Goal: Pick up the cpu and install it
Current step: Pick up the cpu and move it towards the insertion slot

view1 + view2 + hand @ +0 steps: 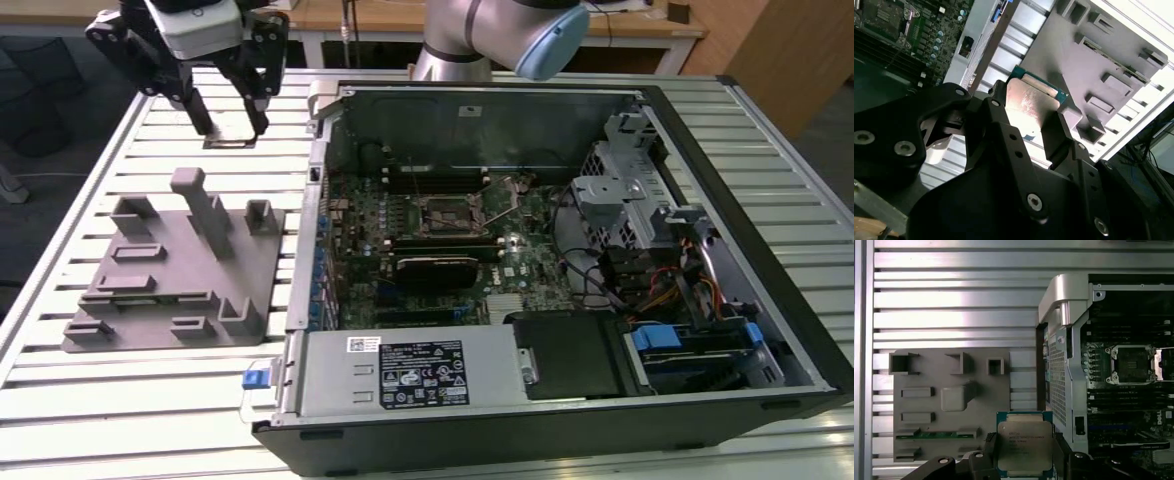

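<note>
My gripper [230, 128] hangs above the slatted table, beyond the grey holder [174, 265] and to the exterior view's left of the open computer case. It is shut on the cpu [230, 143], which shows edge-on there. In both wrist views the cpu [1024, 442] [1031, 102] is a flat square chip with a silver top and green rim, gripped on two opposite sides by the black fingers [1061, 452]. The dark socket [447, 213] [1131, 364] on the motherboard stands open, with its metal frame and lever raised.
The case's metal wall [1061, 355] stands between the gripper and the motherboard. The grey holder [954, 405] has upright posts. A drive cage [627, 190], cables and the power supply [400, 375] crowd the case interior. The arm's base [461, 40] is behind the case.
</note>
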You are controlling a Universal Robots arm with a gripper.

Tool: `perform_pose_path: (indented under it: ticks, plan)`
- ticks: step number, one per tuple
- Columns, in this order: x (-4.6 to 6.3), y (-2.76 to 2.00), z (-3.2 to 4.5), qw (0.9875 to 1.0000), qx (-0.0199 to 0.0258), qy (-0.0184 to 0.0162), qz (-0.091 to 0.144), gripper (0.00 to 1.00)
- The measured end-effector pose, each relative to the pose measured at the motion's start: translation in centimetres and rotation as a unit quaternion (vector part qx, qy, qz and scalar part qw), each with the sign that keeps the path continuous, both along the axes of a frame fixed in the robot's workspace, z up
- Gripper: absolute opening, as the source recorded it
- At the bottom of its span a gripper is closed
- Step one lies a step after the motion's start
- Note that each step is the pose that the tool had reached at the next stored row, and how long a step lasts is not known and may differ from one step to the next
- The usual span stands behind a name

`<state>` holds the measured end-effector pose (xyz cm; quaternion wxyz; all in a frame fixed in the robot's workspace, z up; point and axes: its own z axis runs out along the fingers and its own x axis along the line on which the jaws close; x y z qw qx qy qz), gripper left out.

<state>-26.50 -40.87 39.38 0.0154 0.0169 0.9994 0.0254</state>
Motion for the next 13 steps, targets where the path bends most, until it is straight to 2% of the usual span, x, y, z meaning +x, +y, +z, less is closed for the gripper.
perform_pose_path:
  ticks: [8, 13]
  plan:
    - [1.0, 0.00, 0.00, 1.0000, 0.0000, 0.0000, 0.000, 0.53]
    - [2.1, 0.00, -0.01, 1.0000, 0.0000, 0.0000, 0.000, 0.53]
